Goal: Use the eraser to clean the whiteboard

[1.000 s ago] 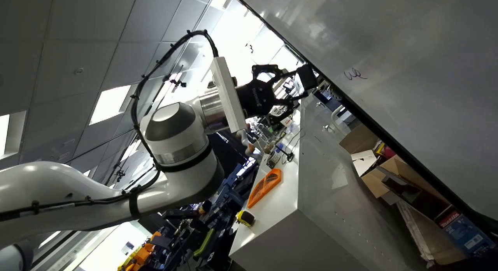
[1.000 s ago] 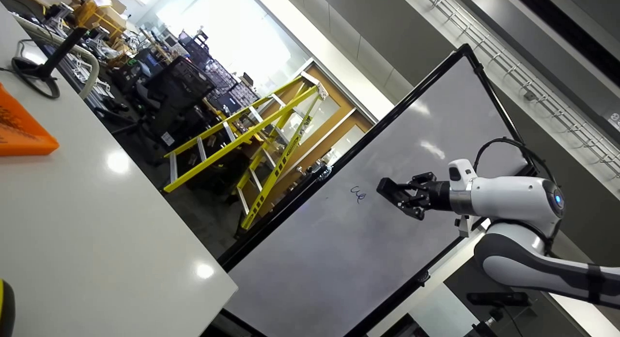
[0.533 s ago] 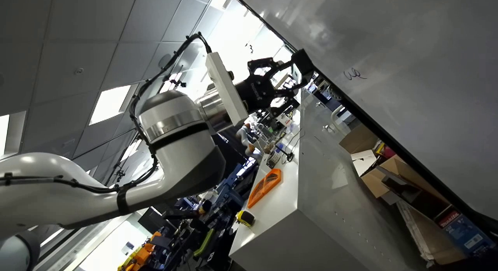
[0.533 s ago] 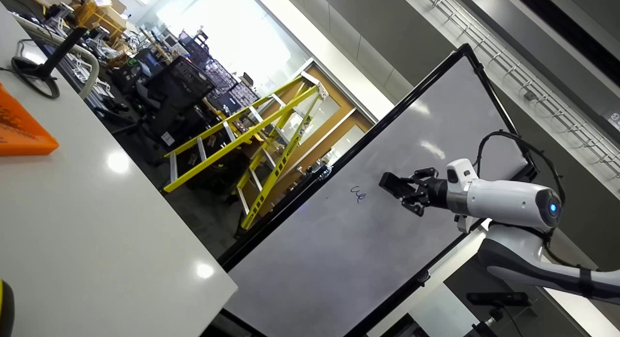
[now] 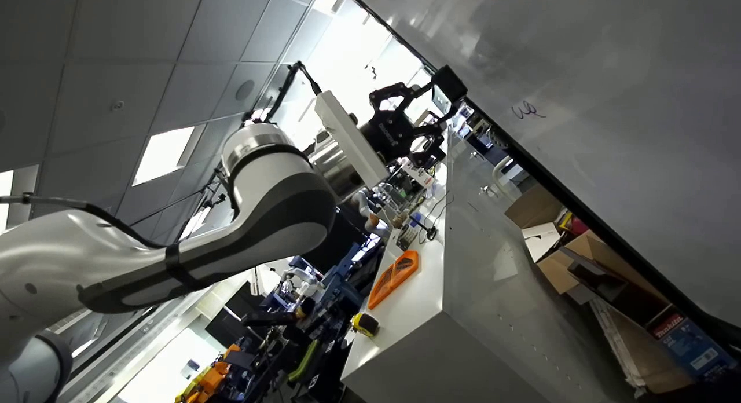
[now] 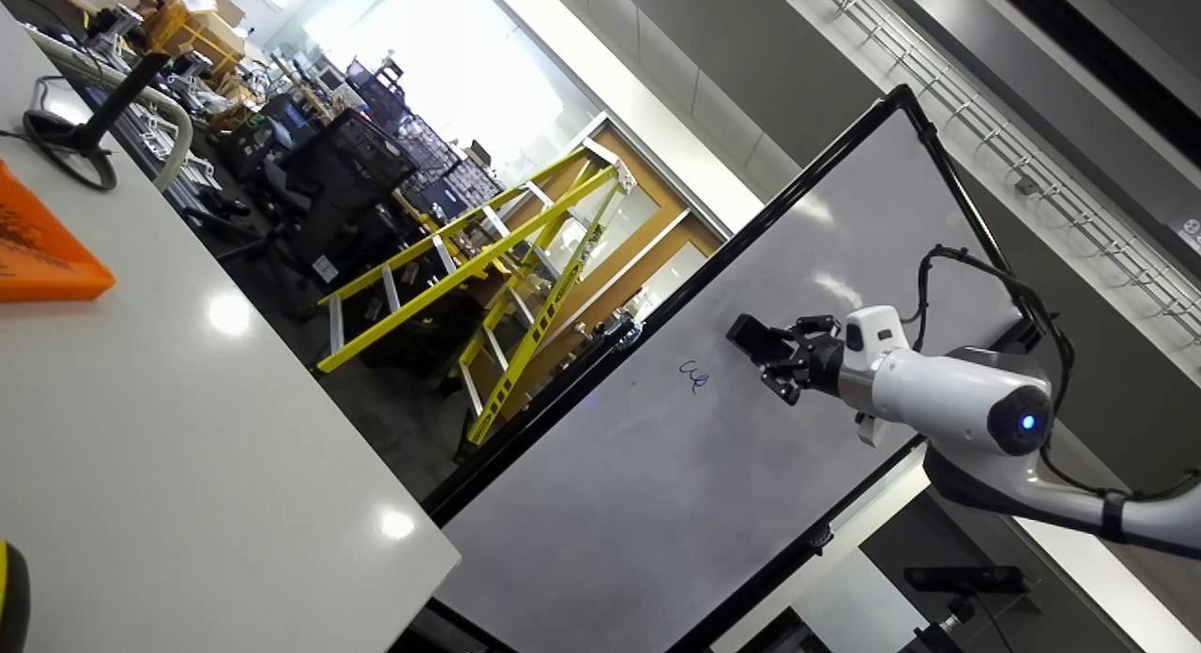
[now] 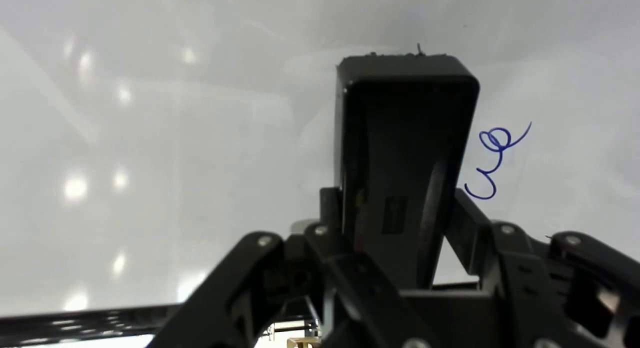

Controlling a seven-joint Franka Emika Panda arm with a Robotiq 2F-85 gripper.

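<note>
Black eraser [image 7: 405, 128] is pinched in the gripper [image 7: 397, 225], one finger pressed to each long side, far end left sticking out past the fingertips. In the wrist view it's seen in front of the whiteboard [image 7: 150, 138]; whether the board's face is touched can't be told. Blue scribble [image 7: 492, 160] is seen in full there, just right of the eraser; in both exterior views it's shown near the eraser, apart from it. Arm [image 5: 260, 218] is extended toward the board, blue light [image 6: 1029, 422] lit at one joint. On the white table [image 6: 235, 465], an orange part [image 5: 395, 277] and a yellow-and-black tape measure [image 5: 366, 324] are set near each other, a black stand [image 6: 120, 101] farther along. Yellow ladder [image 6: 469, 271] is stood past the board's edge in an exterior view, legs spread. In an exterior view, a cardboard box [image 5: 556, 271] and a blue Makita box [image 5: 697, 348] are seen near each other, past the board's dark edge.
</note>
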